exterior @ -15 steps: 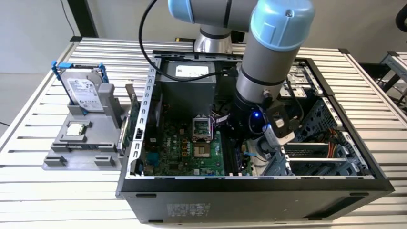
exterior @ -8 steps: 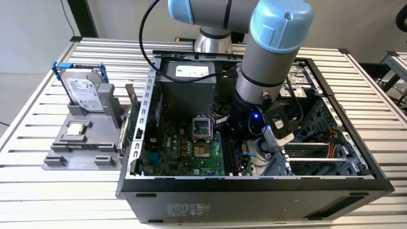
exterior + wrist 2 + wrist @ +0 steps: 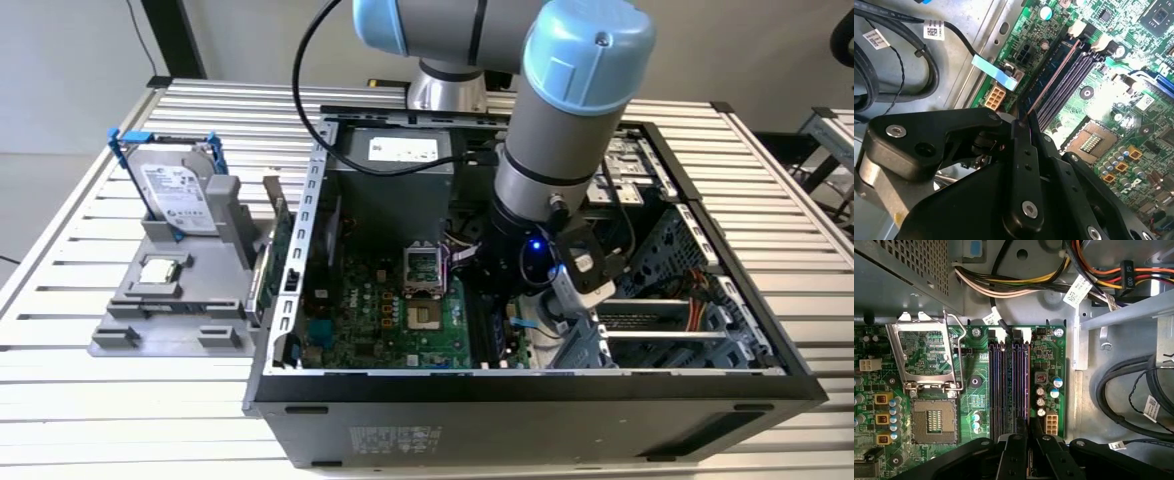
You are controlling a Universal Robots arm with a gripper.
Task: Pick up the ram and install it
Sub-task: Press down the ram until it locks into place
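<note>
The ram [image 3: 1054, 75] shows edge-on as a long thin strip standing in the outermost black memory slot of the green motherboard [image 3: 974, 390]. In the first wrist view the ram [image 3: 1027, 380] runs along that slot next to the other dark slots. My gripper [image 3: 1026, 122] has its black fingers [image 3: 1021, 160] pressed close on the middle of the strip. The same gripper [image 3: 1028, 432] straddles the slot's middle. In the exterior view the gripper [image 3: 514, 322] reaches down inside the open computer case, low over the slots.
The open processor socket [image 3: 931, 420] with its raised metal frame lies beside the slots. Cable bundles [image 3: 1019, 287] and black cables [image 3: 899, 65] crowd the case wall. On the exterior view's left, a grey stand [image 3: 174, 310] holds a hard drive [image 3: 174, 185] and a small silver chip [image 3: 160, 268].
</note>
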